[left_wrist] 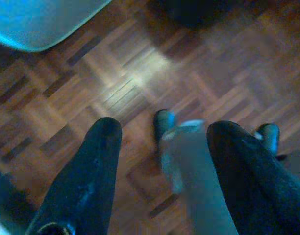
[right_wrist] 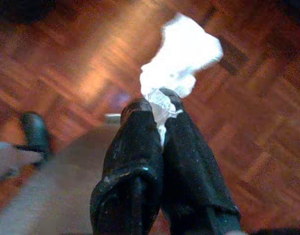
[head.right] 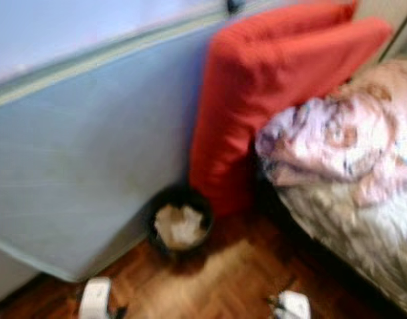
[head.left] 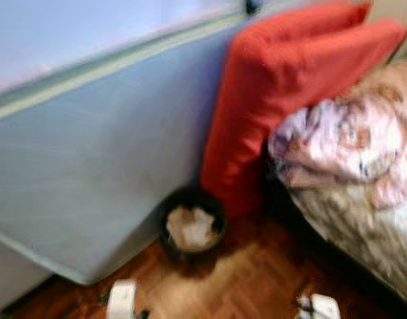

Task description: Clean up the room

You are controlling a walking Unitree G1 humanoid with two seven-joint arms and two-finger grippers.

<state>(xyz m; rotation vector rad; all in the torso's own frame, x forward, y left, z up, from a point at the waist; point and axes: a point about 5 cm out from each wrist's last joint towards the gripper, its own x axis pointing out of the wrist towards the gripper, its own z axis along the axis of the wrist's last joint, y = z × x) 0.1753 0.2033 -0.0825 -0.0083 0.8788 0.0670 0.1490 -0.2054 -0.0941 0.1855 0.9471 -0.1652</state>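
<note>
A small black waste bin [head.left: 191,227] with crumpled paper [head.left: 190,226] inside stands on the parquet floor, against the pale blue mattress stood on its edge and below a red cushion. In the right wrist view my right gripper [right_wrist: 157,100] is shut on a white crumpled tissue [right_wrist: 182,54] that sticks out past its fingertips above the floor. In the left wrist view my left gripper [left_wrist: 162,132] is open over the floor, nothing between its fingers [left_wrist: 98,161]. My two arms show as pale shapes at the bottom edge of the eye views, the left arm [head.left: 122,299] and the right arm [head.left: 320,306].
The pale blue mattress runs along the left. A large red cushion [head.left: 270,93] leans beside the bin. Bunched floral bedding [head.left: 356,166] lies on the right. Parquet floor [head.left: 243,279] lies between them. The eye views are blurred.
</note>
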